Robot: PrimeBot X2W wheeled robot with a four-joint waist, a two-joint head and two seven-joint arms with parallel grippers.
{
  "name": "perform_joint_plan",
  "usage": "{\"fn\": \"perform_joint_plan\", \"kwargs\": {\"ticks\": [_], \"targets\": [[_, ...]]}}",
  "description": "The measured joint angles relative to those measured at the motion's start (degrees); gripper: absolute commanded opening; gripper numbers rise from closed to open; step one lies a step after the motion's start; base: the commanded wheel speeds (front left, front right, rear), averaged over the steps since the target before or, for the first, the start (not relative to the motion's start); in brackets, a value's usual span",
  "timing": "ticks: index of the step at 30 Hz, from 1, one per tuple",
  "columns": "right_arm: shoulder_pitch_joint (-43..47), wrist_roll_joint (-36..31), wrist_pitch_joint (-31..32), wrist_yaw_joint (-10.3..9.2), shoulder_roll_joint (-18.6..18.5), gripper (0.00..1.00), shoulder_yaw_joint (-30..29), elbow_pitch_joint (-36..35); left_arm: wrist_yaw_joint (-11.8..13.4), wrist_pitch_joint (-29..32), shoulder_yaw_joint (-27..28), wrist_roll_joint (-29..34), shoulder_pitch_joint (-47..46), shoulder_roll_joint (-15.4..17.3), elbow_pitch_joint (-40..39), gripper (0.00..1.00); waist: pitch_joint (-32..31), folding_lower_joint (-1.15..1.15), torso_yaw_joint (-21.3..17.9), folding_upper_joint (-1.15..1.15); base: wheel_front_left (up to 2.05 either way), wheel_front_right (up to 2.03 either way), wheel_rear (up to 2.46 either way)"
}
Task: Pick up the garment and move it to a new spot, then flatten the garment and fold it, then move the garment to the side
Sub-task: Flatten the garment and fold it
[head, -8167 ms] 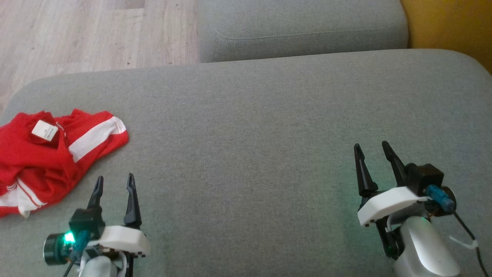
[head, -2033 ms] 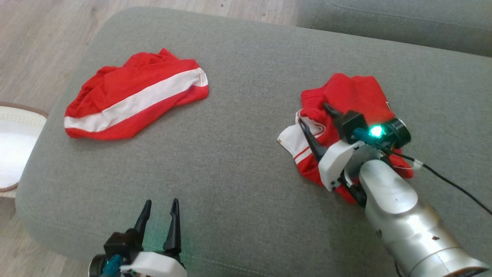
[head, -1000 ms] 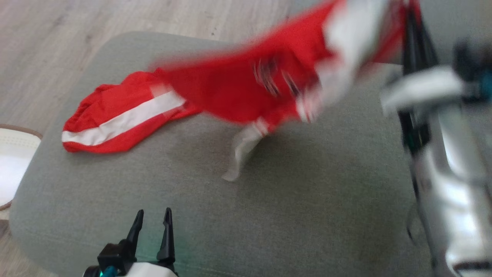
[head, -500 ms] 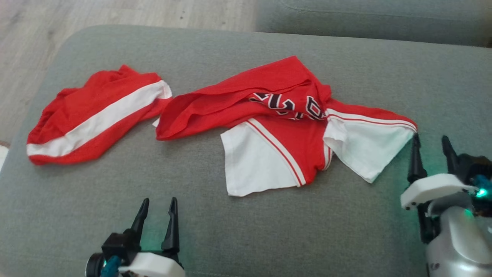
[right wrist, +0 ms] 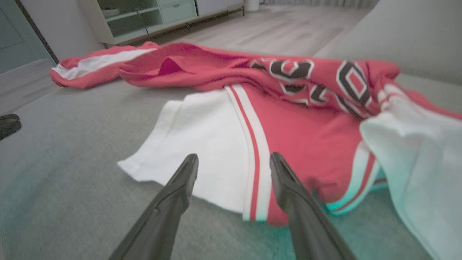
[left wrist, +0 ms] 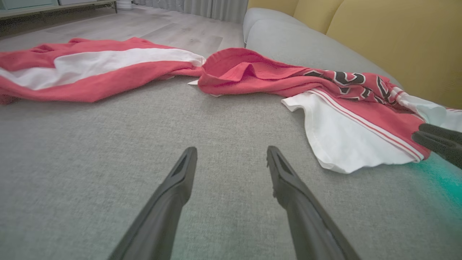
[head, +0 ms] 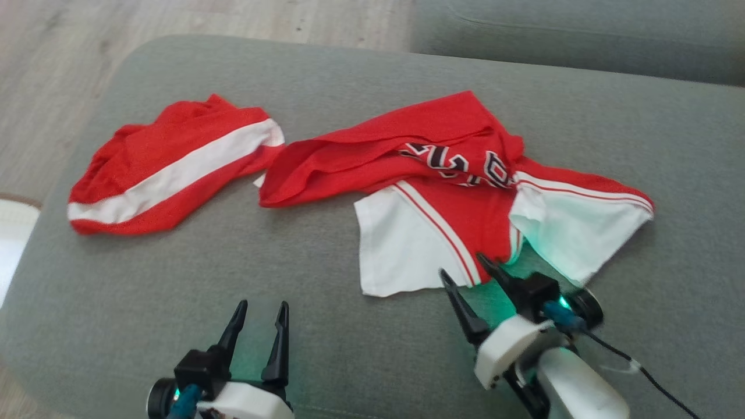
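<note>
Risk sits in the bunched garment (head: 442,169), mid-cushion on the sofa (head: 349,349) and just beside the red shorts (head: 169,169). The right gripper (head: 461,264), spread wide at its hem, may pinch several layers. The left gripper (head: 263,304) hovers open and empty.

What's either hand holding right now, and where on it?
Nothing. Both open: right hand poised at the jersey near hem, left hand over the cushion.

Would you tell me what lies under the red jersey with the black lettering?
The jersey lies on the grey sofa cushion. A small white scrap peeks out beneath its left end. Anything else under the cloth is hidden.
</note>
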Motion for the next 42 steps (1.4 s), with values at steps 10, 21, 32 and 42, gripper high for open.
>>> {"fn": "perform_joint_plan", "kwargs": {"ticks": [10,21,32,42], "targets": [[0.1,4.3,0.0,0.0,-0.1,1.0,-7.1,6.7,0.0,0.0,0.3,0.0,0.3,0.0,0.0,1.0,0.3,0.0,2.8,0.0,0.0,0.0,0.0],[-2.1,1.1,-0.9,0.0,0.0,0.0,-9.1,11.4,0.0,0.0,-0.4,-0.4,0.2,0.0,-0.3,1.0,1.4,0.0,2.7,0.0,0.0,0.0,0.0],[-1.8,-5.3,-0.9,0.01,-4.5,0.0,-15.1,11.4,0.2,0.0,1.1,-0.6,0.2,0.0,-0.6,1.0,0.7,0.0,-0.7,0.0,0.0,0.0,0.0],[4.5,-4.0,-0.2,0.01,-12.3,0.0,-21.2,4.9,0.1,0.0,2.0,-0.6,0.2,0.0,-0.9,1.0,-0.3,0.0,-7.5,0.0,0.0,0.0,0.0]]}}
